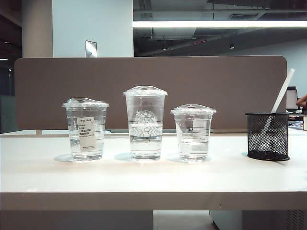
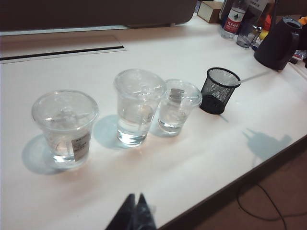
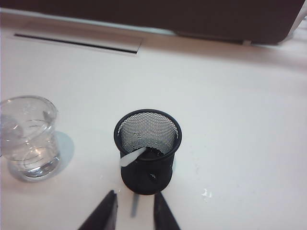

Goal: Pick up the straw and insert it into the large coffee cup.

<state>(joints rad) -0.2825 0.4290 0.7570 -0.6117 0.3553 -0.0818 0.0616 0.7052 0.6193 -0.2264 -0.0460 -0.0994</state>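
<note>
The straw [image 1: 283,91] is long and white and leans to the right out of a black mesh holder [image 1: 267,136]. The large coffee cup [image 1: 145,122], tallest of three clear lidded cups, stands in the middle of the row with a faint round logo. Neither gripper appears in the exterior view. In the left wrist view my left gripper [image 2: 135,197] hovers shut over the table's near edge, well short of the large coffee cup [image 2: 138,108]. In the right wrist view my right gripper [image 3: 135,194] is open and empty, just short of the holder [image 3: 147,153] and the straw [image 3: 132,157].
A shorter cup with a white label [image 1: 86,128] stands left of the large one, the shortest cup [image 1: 193,132] right of it. A brown partition [image 1: 148,81] runs behind the table. Bottles and a dark jug [image 2: 278,43] crowd the far corner.
</note>
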